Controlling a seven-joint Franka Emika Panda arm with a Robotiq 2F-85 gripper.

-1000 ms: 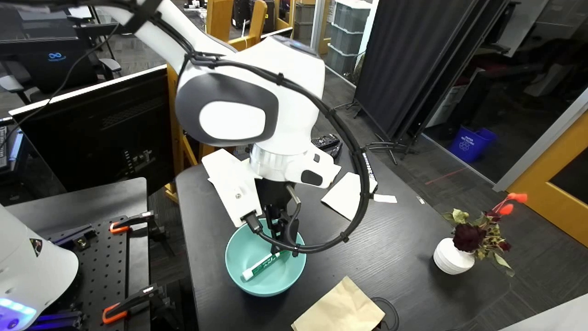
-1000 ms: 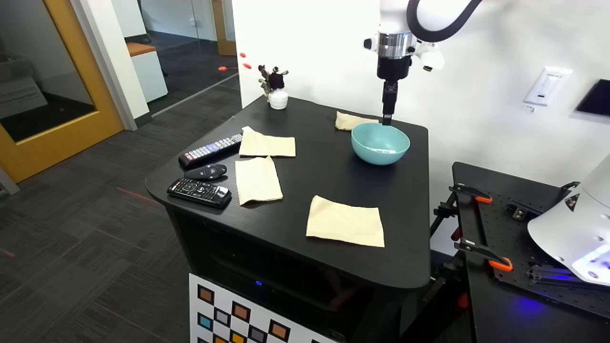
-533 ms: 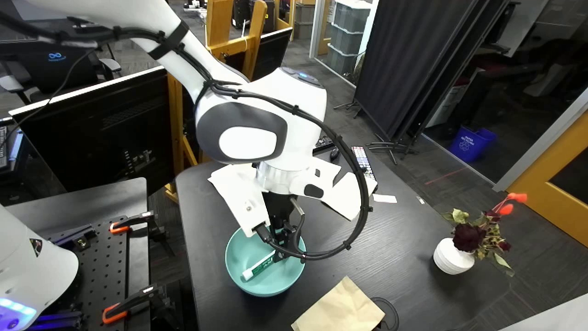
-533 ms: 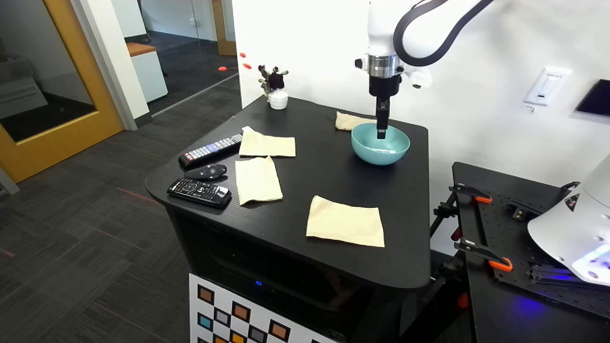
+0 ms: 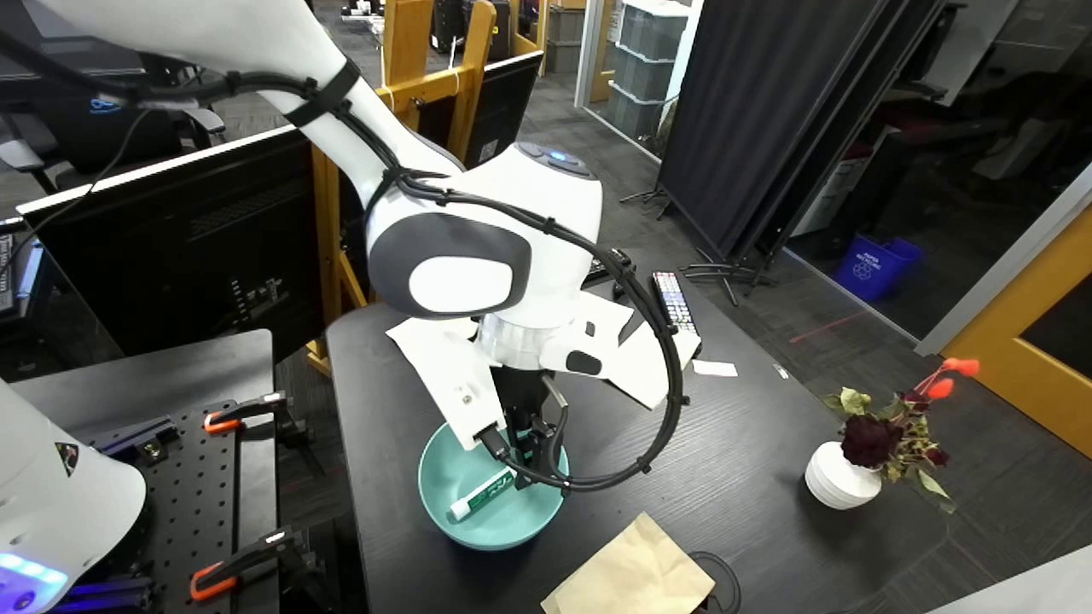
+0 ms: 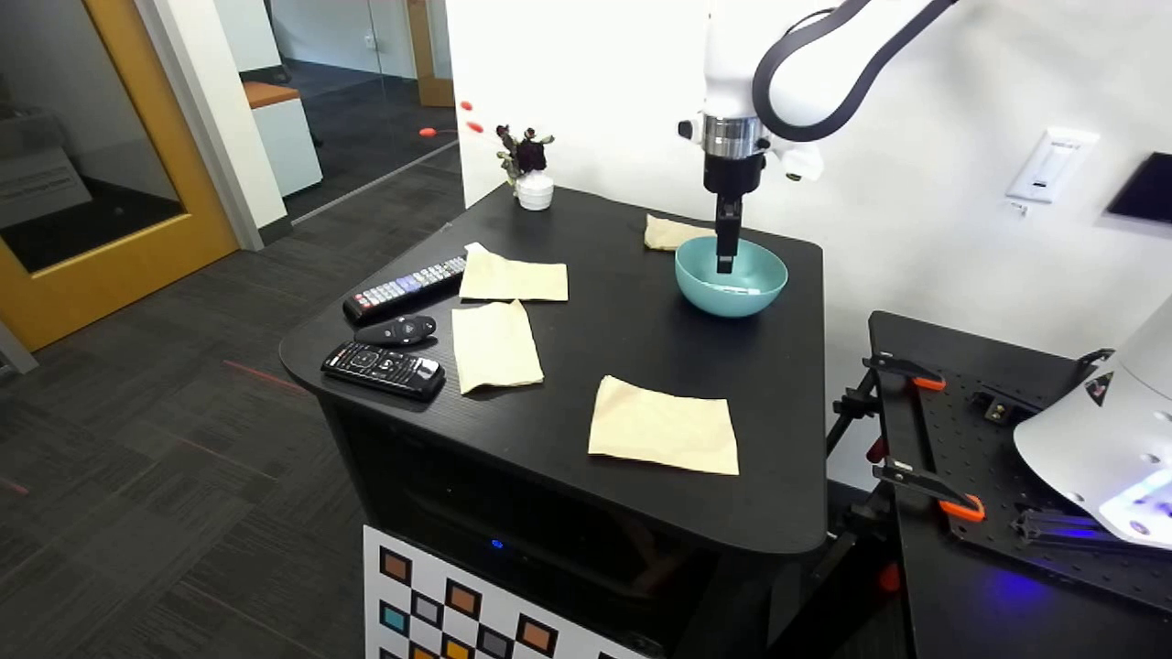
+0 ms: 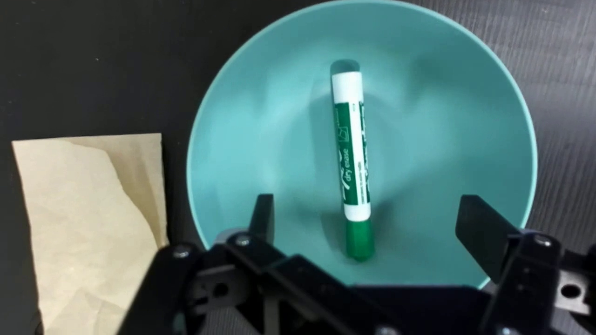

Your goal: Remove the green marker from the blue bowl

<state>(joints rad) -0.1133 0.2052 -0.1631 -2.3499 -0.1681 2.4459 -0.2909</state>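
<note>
Left to right in the wrist view: one black finger (image 7: pixel 264 218) of the released, empty end effector (image 7: pixel 368 211); the slim green-and-white plastic marker (image 7: pixel 352 149), long axis nearly square to the closing direction, green cap showing between the fingers; the opposite finger. The marker lies below, inside the round, smooth teal bowl (image 7: pixel 447 116), near the far right corner of the black, wood-grained table (image 6: pixel 604 334) in an exterior view.

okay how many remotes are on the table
3 in view, side by side near the edge of the black table in an exterior view: a long remote, a small rounded remote in the middle, and a wide remote in front. Others may be hidden.
</note>
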